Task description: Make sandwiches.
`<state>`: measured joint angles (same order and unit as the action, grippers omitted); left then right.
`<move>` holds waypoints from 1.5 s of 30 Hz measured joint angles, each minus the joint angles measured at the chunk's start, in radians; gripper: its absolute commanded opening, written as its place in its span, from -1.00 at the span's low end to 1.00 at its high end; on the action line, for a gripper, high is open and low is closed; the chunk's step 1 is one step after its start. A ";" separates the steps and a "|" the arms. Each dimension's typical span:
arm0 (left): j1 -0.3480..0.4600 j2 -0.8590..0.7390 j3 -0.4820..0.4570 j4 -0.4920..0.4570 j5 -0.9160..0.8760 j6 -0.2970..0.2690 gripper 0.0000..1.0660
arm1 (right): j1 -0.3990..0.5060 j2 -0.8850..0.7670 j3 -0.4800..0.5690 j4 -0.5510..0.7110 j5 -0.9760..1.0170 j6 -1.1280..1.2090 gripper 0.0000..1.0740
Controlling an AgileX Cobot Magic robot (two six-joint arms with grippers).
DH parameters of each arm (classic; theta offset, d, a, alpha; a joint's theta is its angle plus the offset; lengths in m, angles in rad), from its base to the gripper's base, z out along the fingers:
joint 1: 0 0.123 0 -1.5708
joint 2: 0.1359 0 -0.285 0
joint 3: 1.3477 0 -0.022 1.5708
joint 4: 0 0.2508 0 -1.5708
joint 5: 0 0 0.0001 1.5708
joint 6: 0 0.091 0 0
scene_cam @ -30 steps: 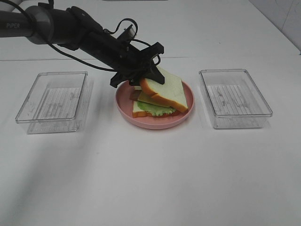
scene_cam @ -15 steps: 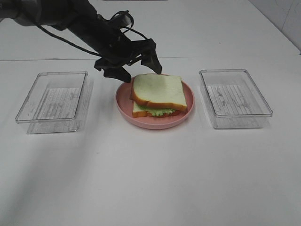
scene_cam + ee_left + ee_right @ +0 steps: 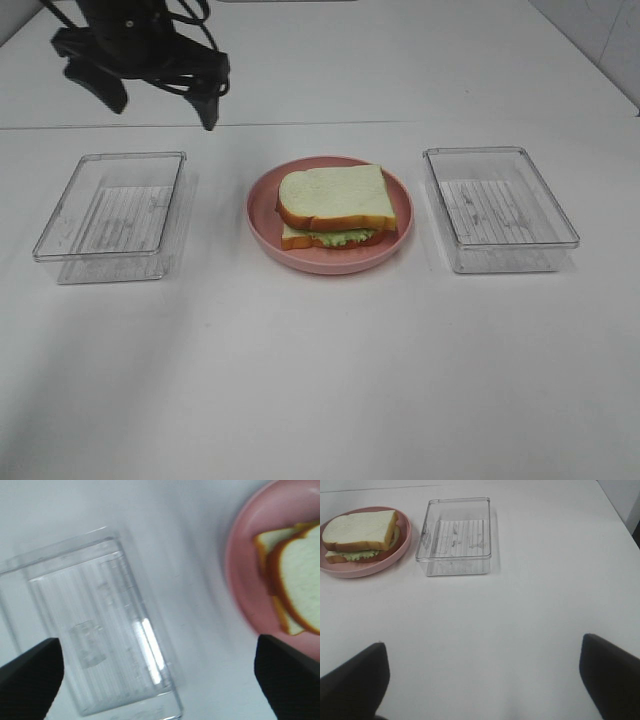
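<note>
The sandwich [image 3: 333,205] lies stacked on a pink plate [image 3: 262,225] mid-table: a white bread slice with an orange-brown crust on top, green lettuce showing under it, and another slice at the bottom. My left gripper [image 3: 157,95] hangs open and empty at the back left, well away from the plate. Its wrist view shows the sandwich [image 3: 300,580] and plate [image 3: 245,580] off to one side, with the gripper [image 3: 157,675] over a clear box. My right gripper [image 3: 482,680] is open with nothing in it, above bare table; the sandwich [image 3: 360,532] is far from it.
An empty clear plastic box [image 3: 110,215] stands left of the plate and another [image 3: 498,208] stands right of it. They also show as the left box [image 3: 95,645] and the right box [image 3: 456,537]. The table is white.
My left gripper opened and let go of the top bread slice, which now lies flat on the stack. The left arm then rose and drew back to the rear left.
</note>
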<state>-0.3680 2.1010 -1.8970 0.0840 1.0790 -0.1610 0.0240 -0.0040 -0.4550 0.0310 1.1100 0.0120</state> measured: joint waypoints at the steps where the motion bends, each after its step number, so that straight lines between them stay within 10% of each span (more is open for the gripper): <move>1: 0.041 -0.009 0.000 0.025 0.038 0.010 0.89 | 0.000 0.000 0.000 0.000 0.000 0.000 0.79; 10: 0.359 -0.053 0.000 -0.095 0.082 0.152 0.89 | 0.000 0.000 0.000 0.000 0.000 0.000 0.79; 19: 0.408 -0.152 0.076 -0.161 0.105 0.206 0.89 | 0.000 0.000 0.000 0.000 0.000 0.000 0.79; 34: 0.353 -1.045 0.994 -0.171 -0.226 0.246 0.88 | 0.000 0.000 0.000 0.000 0.000 0.000 0.79; 45: 0.353 -1.730 1.280 -0.156 -0.125 0.247 0.88 | 0.000 0.000 0.000 0.000 0.000 0.000 0.79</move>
<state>-0.0150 0.3710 -0.6170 -0.0720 0.9540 0.0860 0.0240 -0.0040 -0.4550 0.0310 1.1100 0.0120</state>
